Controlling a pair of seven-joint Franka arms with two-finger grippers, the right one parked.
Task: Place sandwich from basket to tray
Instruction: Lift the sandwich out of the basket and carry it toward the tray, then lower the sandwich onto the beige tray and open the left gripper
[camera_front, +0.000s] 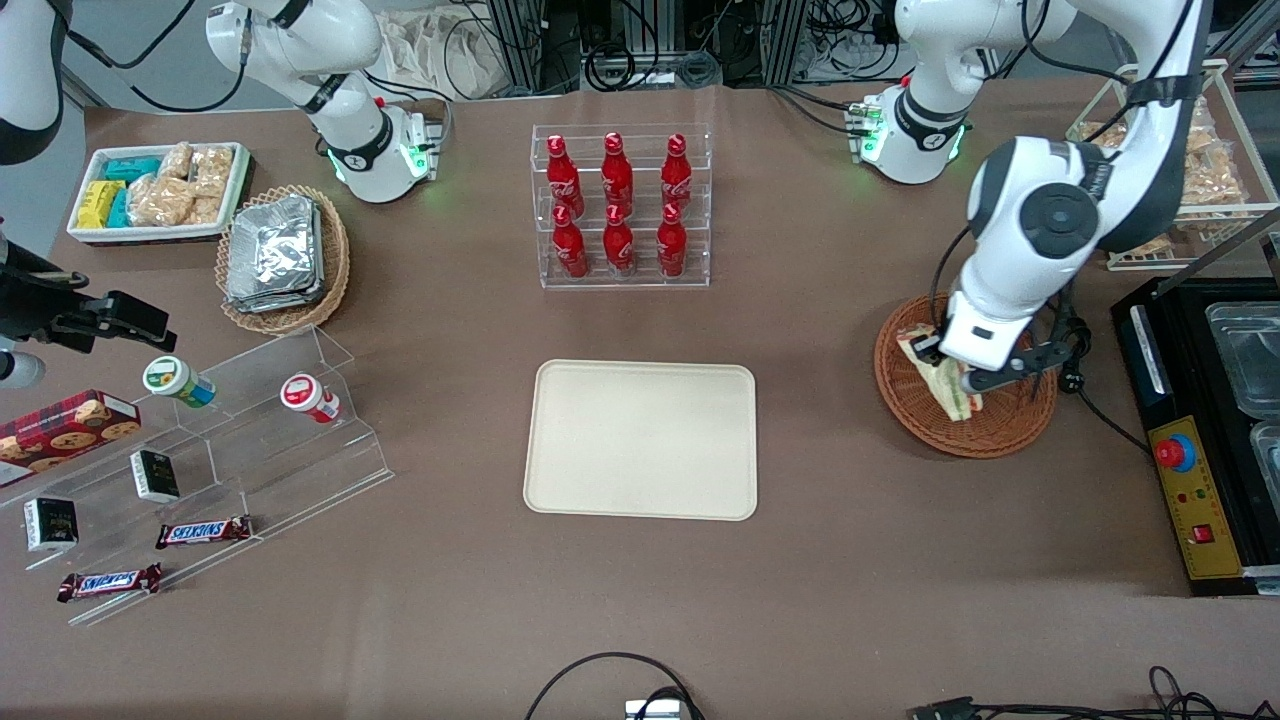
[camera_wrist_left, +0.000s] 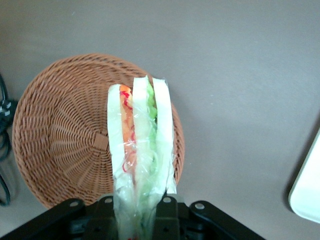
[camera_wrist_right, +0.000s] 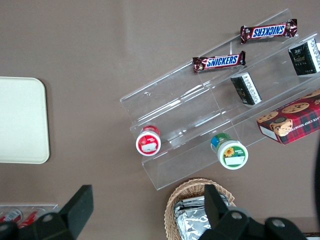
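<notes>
The left arm's gripper (camera_front: 948, 368) is shut on the sandwich (camera_front: 952, 390), a clear-wrapped wedge with pale bread and orange, green and red filling. It holds the sandwich over the reddish-brown wicker basket (camera_front: 1000, 428), apparently lifted off the weave. In the left wrist view the sandwich (camera_wrist_left: 141, 145) sticks out from between the black fingers (camera_wrist_left: 169, 209) of the gripper (camera_wrist_left: 137, 216), with the basket (camera_wrist_left: 65, 140) below it. The cream tray (camera_front: 640, 440) lies bare at the table's middle, toward the parked arm from the basket. Its corner shows in the left wrist view (camera_wrist_left: 307, 195).
A clear rack of red bottles (camera_front: 620, 205) stands farther from the camera than the tray. A black machine with a red button (camera_front: 1190, 450) sits beside the basket at the working arm's end. A wire rack of snacks (camera_front: 1200, 170) and a cable (camera_front: 1075, 380) lie near the basket.
</notes>
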